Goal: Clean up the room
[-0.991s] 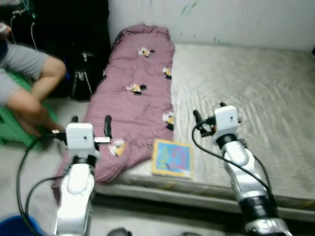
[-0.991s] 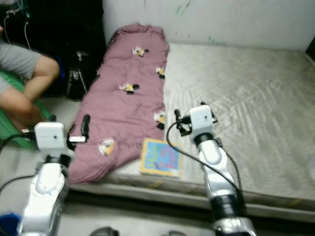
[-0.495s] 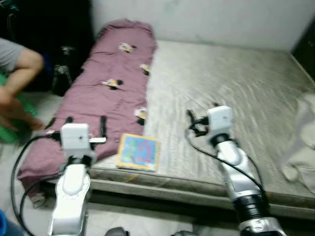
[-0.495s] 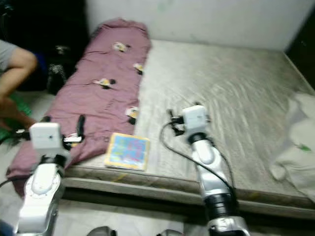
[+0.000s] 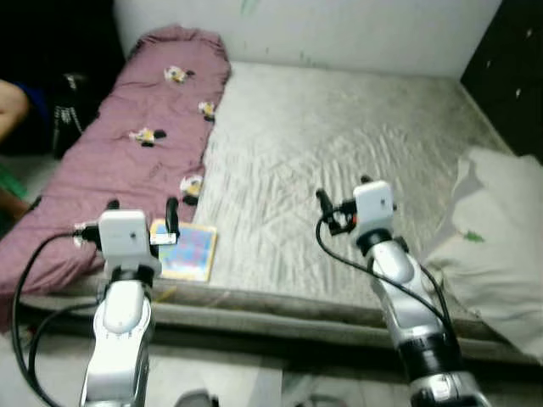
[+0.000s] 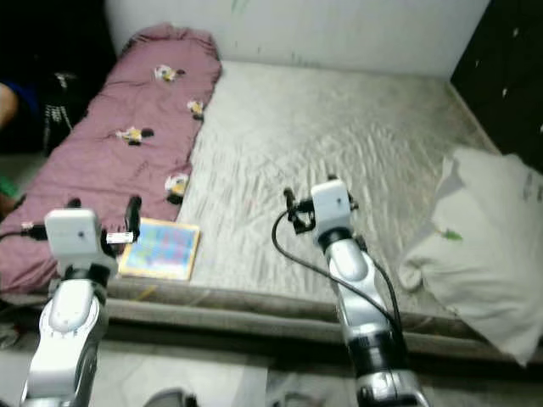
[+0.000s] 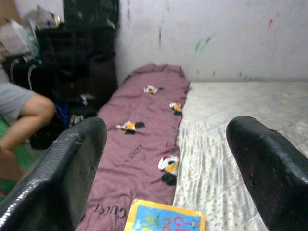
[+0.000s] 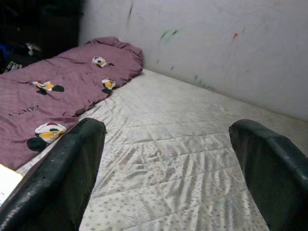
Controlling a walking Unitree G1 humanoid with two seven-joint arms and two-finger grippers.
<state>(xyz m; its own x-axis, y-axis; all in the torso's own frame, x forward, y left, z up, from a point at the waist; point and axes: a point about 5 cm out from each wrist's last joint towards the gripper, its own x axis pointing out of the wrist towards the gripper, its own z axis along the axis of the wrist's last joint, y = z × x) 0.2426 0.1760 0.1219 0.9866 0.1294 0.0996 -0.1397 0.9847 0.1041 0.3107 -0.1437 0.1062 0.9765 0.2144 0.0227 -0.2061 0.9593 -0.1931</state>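
Both sets of jaws stand wide open w/ nothing between them. Left gripper [image 5: 140, 215] is held over the near left edge of the mattress [image 5: 339, 161], its fingers apart above a colourful book [image 5: 187, 249] that lies flat on the mattress right at the front edge, just beside the purple blanket [image 5: 119, 144]. In left wrist view the two black fingers [image 7: 72, 168] frame the blanket & the book's yellow-bordered top edge [image 7: 163, 219], no contact w/ either. Right gripper [image 5: 341, 200] is held over the middle front of the mattress, fingers also spread; right wrist view shows them [image 8: 72, 163] apart w/ bare quilted mattress [image 8: 163, 163] beyond. Blanket runs lengthwise along the mattress's left side up to the white wall [image 5: 339, 30], printed w/ small cartoon figures, its near end drooping over the mattress edge. A whitish pillow [image 5: 496, 246] sits at the mattress's right front corner, partly overhanging, well apart from both grippers. Dark furniture [image 5: 509, 76] stands at far right. At far left, part of a person's leg [image 7: 24, 118] near dark bags [image 7: 82, 72] on the floor beside the bed. Head views are a bit blurred.
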